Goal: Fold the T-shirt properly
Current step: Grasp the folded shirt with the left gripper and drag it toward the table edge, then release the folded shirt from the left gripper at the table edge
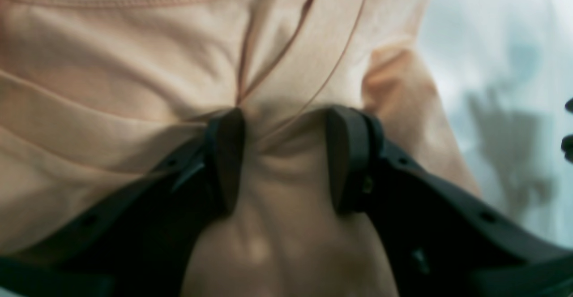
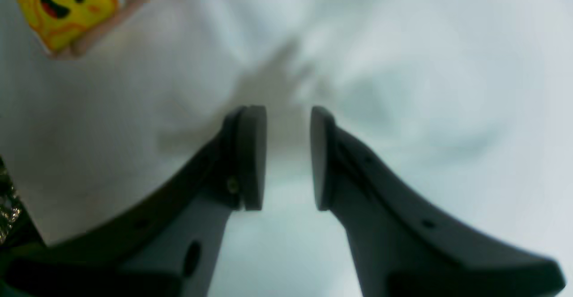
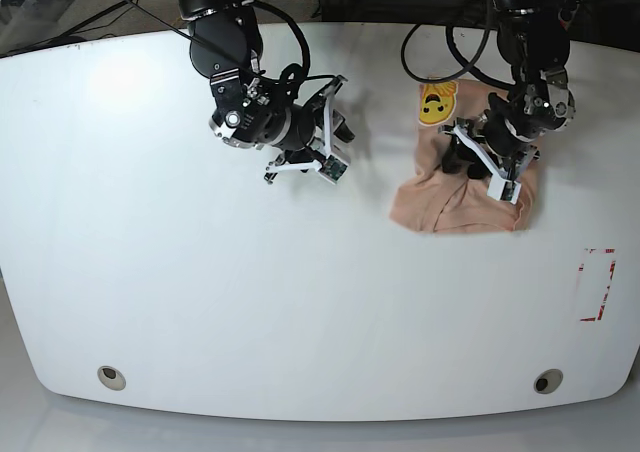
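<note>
A: Where was the T-shirt [image 3: 462,200]?
B: Bunched into a rough folded pile on the white bench [image 3: 200,292], toward the side of the left arm. Yellow smiley print [image 3: 435,103] faced up at its far corner.
A: Left end effector [image 1: 286,153]?
B: Down on the pile. Pads [image 1: 228,153] spread, with a ridge of peach fabric lying between them; fabric touched the inner face of one pad, but the pads weren't pressed together on it. Collar seam ran just above the tips.
A: Right end effector [image 2: 288,153]?
B: Apart from the shirt, over bare bench. Pads parted by a narrow gap, nothing between them. Its wrist view caught only the smiley corner at the upper left edge.
A: Anything else on the bench?
B: Red-outlined rectangle [image 3: 596,284] near the edge by the left arm.
</note>
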You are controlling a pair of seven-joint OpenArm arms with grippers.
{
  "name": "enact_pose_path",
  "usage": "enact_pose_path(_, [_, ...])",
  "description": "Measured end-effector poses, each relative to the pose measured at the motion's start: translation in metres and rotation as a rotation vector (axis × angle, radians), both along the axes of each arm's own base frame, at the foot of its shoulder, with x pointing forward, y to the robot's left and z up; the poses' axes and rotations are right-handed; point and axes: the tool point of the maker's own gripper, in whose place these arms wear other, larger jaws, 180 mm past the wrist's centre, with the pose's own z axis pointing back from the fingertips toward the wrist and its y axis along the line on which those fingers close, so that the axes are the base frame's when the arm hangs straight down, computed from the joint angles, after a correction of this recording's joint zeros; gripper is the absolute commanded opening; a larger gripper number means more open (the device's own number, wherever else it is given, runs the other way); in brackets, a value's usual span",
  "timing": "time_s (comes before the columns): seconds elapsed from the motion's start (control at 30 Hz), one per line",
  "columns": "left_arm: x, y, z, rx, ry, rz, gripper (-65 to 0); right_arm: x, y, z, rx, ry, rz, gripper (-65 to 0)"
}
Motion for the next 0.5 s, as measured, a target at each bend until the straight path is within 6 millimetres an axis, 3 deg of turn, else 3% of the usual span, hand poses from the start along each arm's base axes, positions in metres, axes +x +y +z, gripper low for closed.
enact_pose_path(0.17, [0.011,0.048,-0.005,-0.004,-0.011,0.051,-37.9,0.01,-0.015,0.006,-0.011,-0.026,-0.046,-49.8])
enact_pose_path(0.27, [0.012,0.095,-0.004,0.078,0.011,0.081,-38.1,0.01,-0.018,0.008,-0.017,-0.033,-0.051,-49.8])
enact_pose_path(0.4, [-0.006,0.146,-0.002,0.218,0.086,0.031,-37.9,0.008,-0.015,0.019,-0.003,-0.063,-0.053,-49.8])
enact_pose_path(0.5, [-0.014,0.165,0.003,0.255,0.104,-0.011,-37.9,0.007,-0.016,0.02,-0.007,-0.066,-0.054,-49.8])
